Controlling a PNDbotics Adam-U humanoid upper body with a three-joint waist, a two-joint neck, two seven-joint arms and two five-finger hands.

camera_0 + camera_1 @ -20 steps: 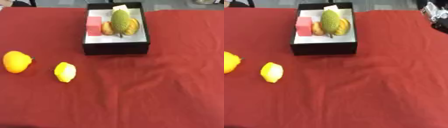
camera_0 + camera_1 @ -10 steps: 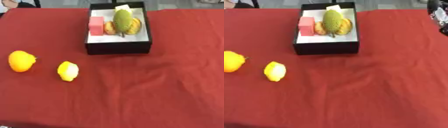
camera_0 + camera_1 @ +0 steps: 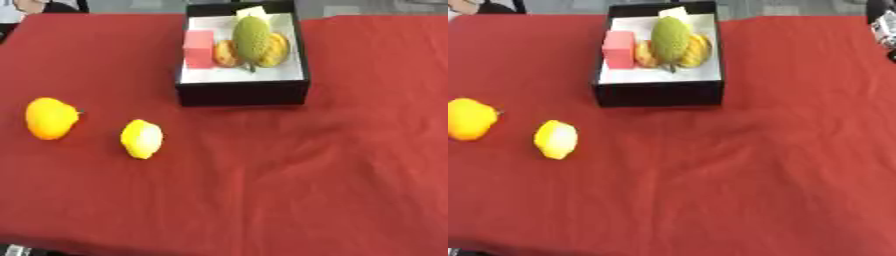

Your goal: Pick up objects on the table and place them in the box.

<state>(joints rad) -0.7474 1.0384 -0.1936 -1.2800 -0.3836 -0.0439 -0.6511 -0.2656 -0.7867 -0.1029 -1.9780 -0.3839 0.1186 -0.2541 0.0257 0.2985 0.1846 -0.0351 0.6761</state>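
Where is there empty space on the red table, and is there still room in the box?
The red tablecloth is bare right of the yellow lemon and below the black box. The orange fruit crowds the left edge. The box's back is packed; its white front strip is free.

One box (image 3: 242,92), one lemon (image 3: 142,138), one orange fruit (image 3: 50,117), one pink block (image 3: 199,48).

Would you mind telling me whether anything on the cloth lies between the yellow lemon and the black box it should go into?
Nothing visible does. Only bare red cloth separates the lemon from the box. The orange fruit lies to the lemon's left, away from that path.
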